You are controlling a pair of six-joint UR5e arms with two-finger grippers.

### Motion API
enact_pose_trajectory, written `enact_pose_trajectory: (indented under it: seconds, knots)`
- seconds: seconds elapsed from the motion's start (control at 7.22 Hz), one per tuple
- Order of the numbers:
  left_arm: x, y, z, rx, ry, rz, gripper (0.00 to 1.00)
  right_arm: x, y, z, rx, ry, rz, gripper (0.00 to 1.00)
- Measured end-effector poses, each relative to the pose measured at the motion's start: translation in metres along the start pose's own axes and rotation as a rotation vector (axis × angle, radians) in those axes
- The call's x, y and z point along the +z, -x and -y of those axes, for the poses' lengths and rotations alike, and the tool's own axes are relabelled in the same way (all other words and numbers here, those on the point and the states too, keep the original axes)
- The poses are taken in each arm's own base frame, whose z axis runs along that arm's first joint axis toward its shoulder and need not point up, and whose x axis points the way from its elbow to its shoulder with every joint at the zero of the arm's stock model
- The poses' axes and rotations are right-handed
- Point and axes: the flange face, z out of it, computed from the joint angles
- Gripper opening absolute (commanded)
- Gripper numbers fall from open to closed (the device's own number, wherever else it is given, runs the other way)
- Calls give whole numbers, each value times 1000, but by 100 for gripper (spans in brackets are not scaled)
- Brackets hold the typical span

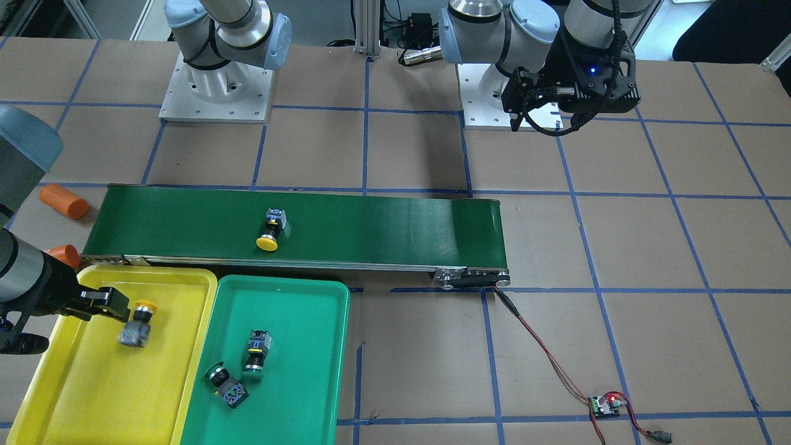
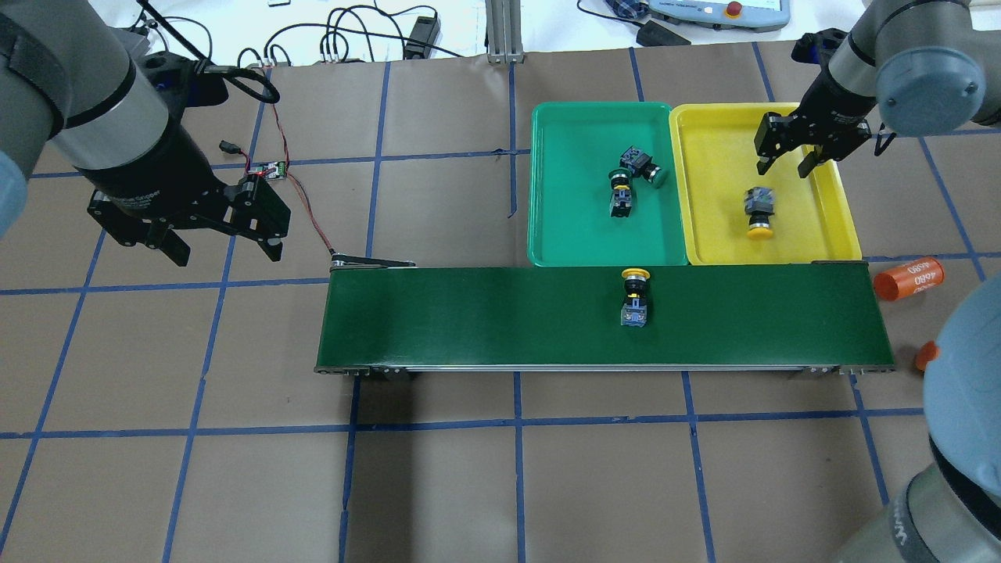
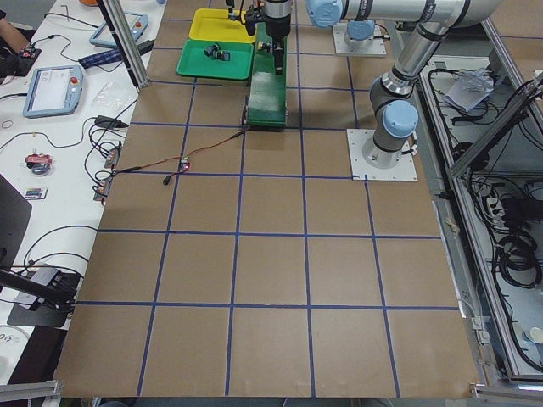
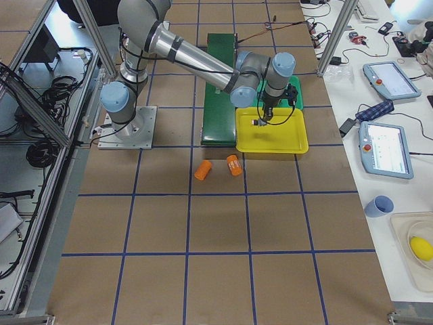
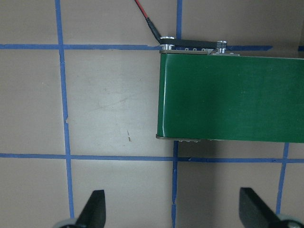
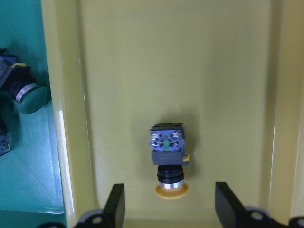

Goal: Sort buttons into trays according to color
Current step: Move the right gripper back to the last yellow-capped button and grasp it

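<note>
One yellow button [image 2: 634, 297] lies on the conveyor belt [image 2: 469, 320], also in the front view [image 1: 272, 232]. A second yellow button [image 2: 758, 209] lies in the yellow tray [image 2: 829, 227]. My right gripper [image 2: 790, 160] hovers open just above it. In the right wrist view the button [image 6: 167, 159] sits free between the spread fingers [image 6: 116, 204]. Two green buttons [image 2: 620, 191] [image 2: 645, 168] lie in the green tray [image 2: 563, 219]. My left gripper [image 2: 223, 246] is open and empty, off the belt's left end.
Two orange cylinders [image 2: 909, 279] [image 2: 925, 354] lie past the belt's right end, beside the yellow tray. A small circuit board [image 2: 267, 169] with a red wire runs to the belt's left end [image 5: 190, 45]. The trays sit side by side against the belt's far edge.
</note>
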Motion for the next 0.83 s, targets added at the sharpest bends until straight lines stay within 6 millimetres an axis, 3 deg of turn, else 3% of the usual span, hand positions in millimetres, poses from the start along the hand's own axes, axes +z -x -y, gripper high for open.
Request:
enact_pose_trajectory:
  seconds: [0.14,0.28,0.55,0.83]
  knots:
    - [0,0,0,0,0,1,100,3,2,-5,9,15,-4,100]
    - [1,0,0,1,1,3,100,9,11,-22,21,57,3,100]
    - [1,0,0,1,1,2,100,13,28,-80,36,121,16,100]
    - [2,-1,0,2,4,2,100,28,37,-114,45,160,73,100]
